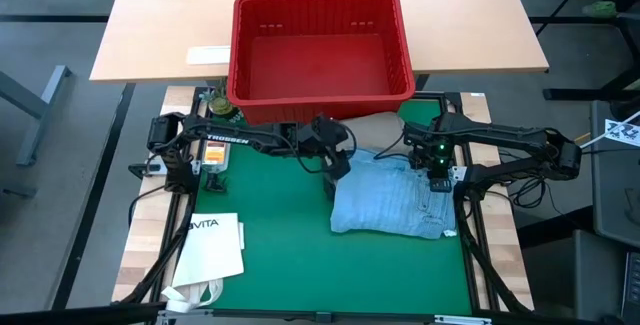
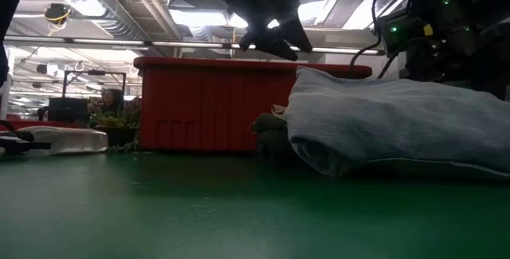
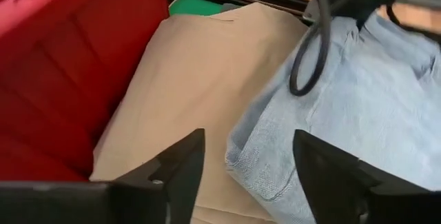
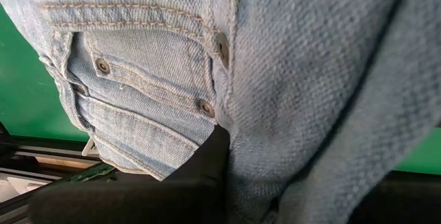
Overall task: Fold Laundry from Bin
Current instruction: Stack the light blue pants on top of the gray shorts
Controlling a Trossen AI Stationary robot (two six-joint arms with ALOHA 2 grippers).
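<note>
Folded jeans (image 1: 395, 203) are lying on the green mat (image 1: 290, 255); left fingers (image 3: 185, 165) gaping empty, right fingers (image 4: 207, 165) pinching denim.

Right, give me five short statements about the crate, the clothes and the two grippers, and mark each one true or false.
1. The red bin has clothes piled inside it. False: its floor shows bare in the high view.
2. The light blue jeans lie folded on the green mat. True.
3. The left gripper is clamped on the jeans. False: its fingers stand apart with nothing between them, above the edge of the jeans and the khaki-tan garment.
4. The right gripper is pressed into the denim by the pocket rivets. True.
5. The white paper bag lies on top of the jeans. False: it lies apart from them, at the mat's left edge.
</note>
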